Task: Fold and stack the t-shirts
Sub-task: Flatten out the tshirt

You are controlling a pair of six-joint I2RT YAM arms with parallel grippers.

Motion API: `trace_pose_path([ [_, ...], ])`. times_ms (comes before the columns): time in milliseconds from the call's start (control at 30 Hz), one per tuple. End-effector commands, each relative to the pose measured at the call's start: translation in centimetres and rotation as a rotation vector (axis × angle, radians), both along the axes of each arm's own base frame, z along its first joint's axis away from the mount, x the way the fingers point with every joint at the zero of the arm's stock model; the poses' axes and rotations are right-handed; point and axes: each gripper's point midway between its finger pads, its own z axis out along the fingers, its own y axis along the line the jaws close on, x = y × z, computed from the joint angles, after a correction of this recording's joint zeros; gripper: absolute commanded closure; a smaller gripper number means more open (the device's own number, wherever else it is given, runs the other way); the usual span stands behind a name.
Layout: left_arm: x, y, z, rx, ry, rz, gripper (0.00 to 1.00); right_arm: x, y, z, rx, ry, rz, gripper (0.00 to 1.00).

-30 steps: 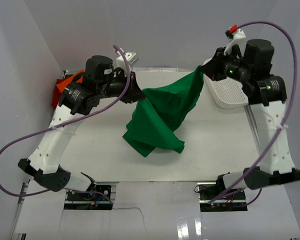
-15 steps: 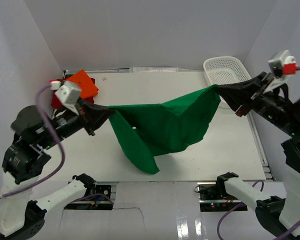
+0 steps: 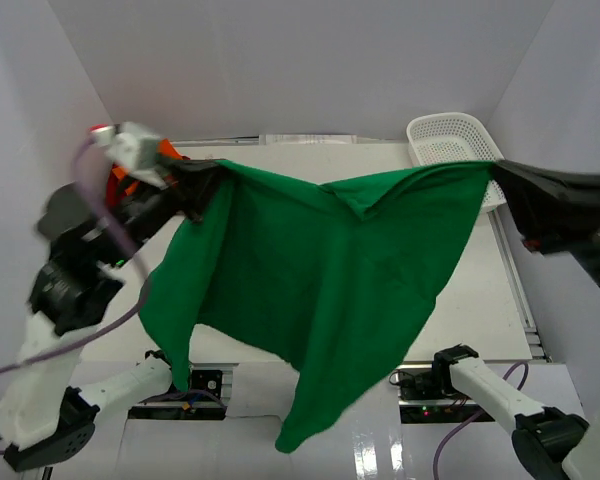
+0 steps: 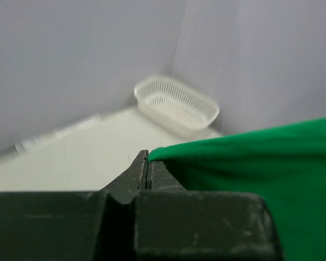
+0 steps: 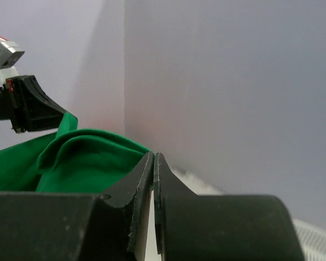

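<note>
A bright green t-shirt [image 3: 330,290] hangs spread wide in the air between both arms, high above the table, its lower edge dangling toward the near side. My left gripper [image 3: 218,175] is shut on its left corner; in the left wrist view the cloth [image 4: 261,163] leaves the closed tips [image 4: 146,157]. My right gripper [image 3: 495,172] is shut on the right corner, with the green cloth [image 5: 76,157] beside its closed tips [image 5: 154,156]. An orange t-shirt [image 3: 130,180] peeks out behind the left arm. The dark red t-shirt is hidden.
A white mesh basket [image 3: 450,140] [image 4: 176,103] stands at the back right corner of the table. Grey walls enclose the table on three sides. The hanging shirt covers most of the white tabletop [image 3: 480,300].
Both arms rose and pulled apart, lifting the green shirt off the table and stretching it from a bunched fold into a wide hanging sheet. Both grips held.
</note>
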Motion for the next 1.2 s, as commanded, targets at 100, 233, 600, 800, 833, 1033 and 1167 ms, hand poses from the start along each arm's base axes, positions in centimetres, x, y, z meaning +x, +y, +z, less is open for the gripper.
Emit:
trace_pose_path([
  [100,9.9,-9.9,-23.1,0.233,0.558,-0.105,1.0,20.5,3.0,-18.6,-0.122,0.645,-0.188,0.92],
  [233,10.1,-12.7,-33.2,0.272,0.78,-0.197,1.0,24.1,3.5,-27.5,-0.207,0.852,-0.222,0.92],
  [600,10.8,-14.7,-40.8,0.36,0.964,-0.156,1.0,26.5,2.8,-35.2,-0.282,1.031,-0.29,0.92],
  [800,13.9,-12.5,-37.2,0.303,0.889,-0.017,0.21,26.4,3.1,-36.3,-0.299,1.055,-0.269,0.92],
  [833,13.7,-12.7,-36.5,0.282,0.893,-0.071,0.12,26.4,3.1,-36.4,-0.301,1.057,-0.269,0.92],
  [1033,16.9,-7.2,-37.4,0.216,0.998,-0.033,0.04,26.2,3.0,-37.0,-0.307,1.069,-0.261,0.92],
  [1167,17.7,-2.7,-39.1,0.123,1.123,-0.051,0.04,26.1,3.3,-36.9,-0.306,1.064,-0.242,0.92],
])
